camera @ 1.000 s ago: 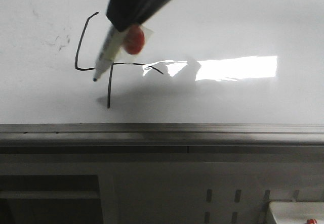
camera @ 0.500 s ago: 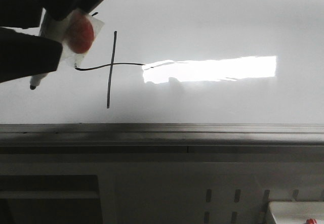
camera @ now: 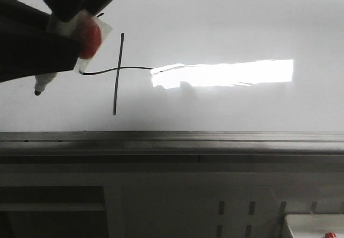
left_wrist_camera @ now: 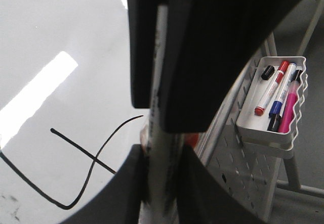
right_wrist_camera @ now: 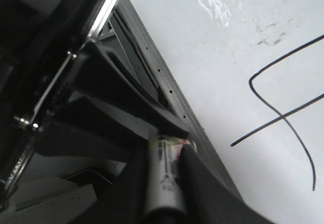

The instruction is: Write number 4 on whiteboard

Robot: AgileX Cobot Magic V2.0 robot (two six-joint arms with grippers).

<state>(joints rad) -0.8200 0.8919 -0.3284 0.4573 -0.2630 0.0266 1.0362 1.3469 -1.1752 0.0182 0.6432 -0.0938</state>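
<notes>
**Marker gripped from both sides, 4 drawn**

The number 4 [camera: 115, 71] sits on the whiteboard [camera: 226, 23], just left of the glare [camera: 236, 72] and above the rail [camera: 215, 137]. The marker [camera: 45, 81] points away to its left, probably because the figure looks finished. The wrist views add that the left fingers [left_wrist_camera: 195, 193] and right fingers [right_wrist_camera: 202, 193] are each clenched on its barrel. Only the left wrist view shows the whole pen tray [left_wrist_camera: 263, 138].
</notes>
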